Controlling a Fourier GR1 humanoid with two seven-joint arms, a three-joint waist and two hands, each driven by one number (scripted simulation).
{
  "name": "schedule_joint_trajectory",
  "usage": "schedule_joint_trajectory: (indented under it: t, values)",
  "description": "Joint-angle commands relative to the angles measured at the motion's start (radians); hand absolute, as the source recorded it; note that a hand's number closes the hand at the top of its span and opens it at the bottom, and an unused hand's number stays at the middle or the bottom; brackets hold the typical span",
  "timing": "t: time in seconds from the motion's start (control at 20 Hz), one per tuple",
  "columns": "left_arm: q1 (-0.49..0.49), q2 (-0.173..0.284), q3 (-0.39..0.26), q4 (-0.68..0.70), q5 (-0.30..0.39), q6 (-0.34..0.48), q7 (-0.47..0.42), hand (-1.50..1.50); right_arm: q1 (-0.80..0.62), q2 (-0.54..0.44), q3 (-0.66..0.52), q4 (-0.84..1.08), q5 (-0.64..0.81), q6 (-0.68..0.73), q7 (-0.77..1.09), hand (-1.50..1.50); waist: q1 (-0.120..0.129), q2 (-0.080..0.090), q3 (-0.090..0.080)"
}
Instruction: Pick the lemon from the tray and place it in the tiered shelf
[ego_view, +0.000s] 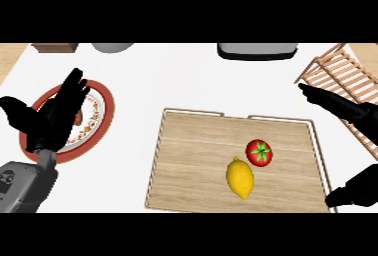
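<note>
While the lemon (240, 178) lies on the tray (193, 165) just near-left of a tomato (259, 152), right robot hand (341, 107) open and empty at the tiered shelf (342, 70), left robot hand (55, 112) resting open: grasp risks bumping the tomato.

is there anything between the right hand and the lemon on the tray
Nothing visible blocks it. The lemon lies uncovered on the wooden tray, the tomato close beside its upper right. The right hand shows open above the tray's right rim, near the wooden shelf.
</note>
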Motion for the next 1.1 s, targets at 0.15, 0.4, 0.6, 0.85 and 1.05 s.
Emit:
schedule_joint_trajectory:
  t: [0.15,0.4,0.6,0.85,1.05]
  values:
    - [-0.048,-0.041,0.018,0.043,-0.038,-0.017,0.016,0.00,-0.004,0.121,0.186,-0.165,0.200,-0.097,0.218,-1.50,0.004,0.006,0.002]
    - [-0.010,-0.043,0.026,-0.016,-0.055,-0.016,0.019,0.00,-0.066,0.095,0.236,-0.139,0.260,-0.016,0.338,-1.50,0.007,0.005,0.002]
    - [0.020,-0.054,0.057,-0.043,-0.065,-0.037,0.037,0.00,-0.032,0.117,0.223,-0.157,0.314,0.033,0.357,-1.50,0.006,0.005,0.002]
    - [-0.005,-0.078,0.087,0.014,-0.096,-0.082,0.027,0.00,-0.027,0.203,0.286,-0.176,0.410,0.065,0.413,-1.50,0.006,0.006,0.002]
    - [0.022,-0.081,0.133,-0.010,-0.104,-0.120,0.030,0.00,0.043,0.245,0.278,-0.178,0.492,0.081,0.367,-1.50,0.006,0.005,0.002]
